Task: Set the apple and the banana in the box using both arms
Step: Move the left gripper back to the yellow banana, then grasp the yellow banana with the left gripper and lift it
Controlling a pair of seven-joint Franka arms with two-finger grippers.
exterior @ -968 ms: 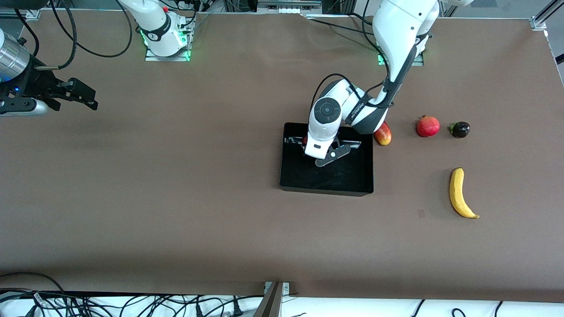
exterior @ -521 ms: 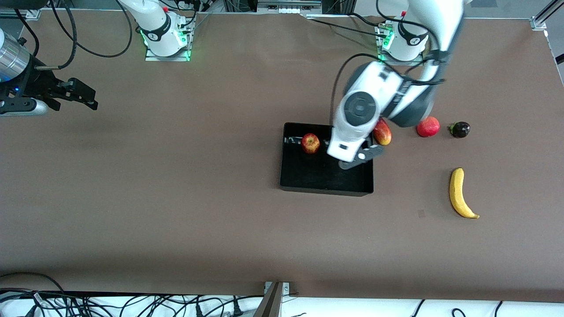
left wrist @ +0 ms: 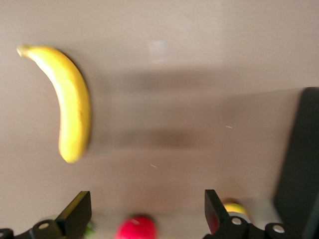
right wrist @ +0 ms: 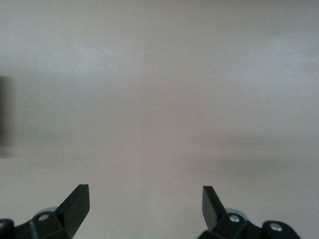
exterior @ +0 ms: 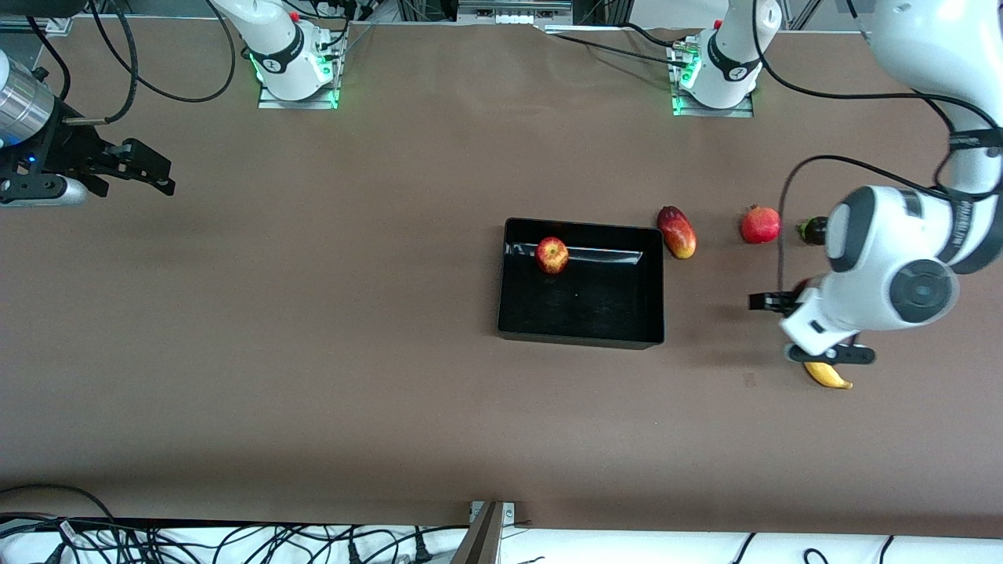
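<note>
A: How many fruits are in the black rectangular plastic box (exterior: 581, 333)?
B: One small red-yellow apple (exterior: 552, 254).
A: And the long yellow banana (exterior: 828, 375)?
B: One, on the table under the spread, empty left gripper (exterior: 811, 327). The right gripper (exterior: 133, 170) waits, also spread wide.

We see 3 fruits lying in a row on the brown table (exterior: 313, 352). The dark purple fruit (exterior: 812, 229) sits closest to the left hand (exterior: 811, 327), partly hidden by the arm. The pomegranate (exterior: 760, 224) lies a little farther from that hand, and the mango (exterior: 677, 232) farther still. All 3 are well apart from the right hand (exterior: 149, 174).
</note>
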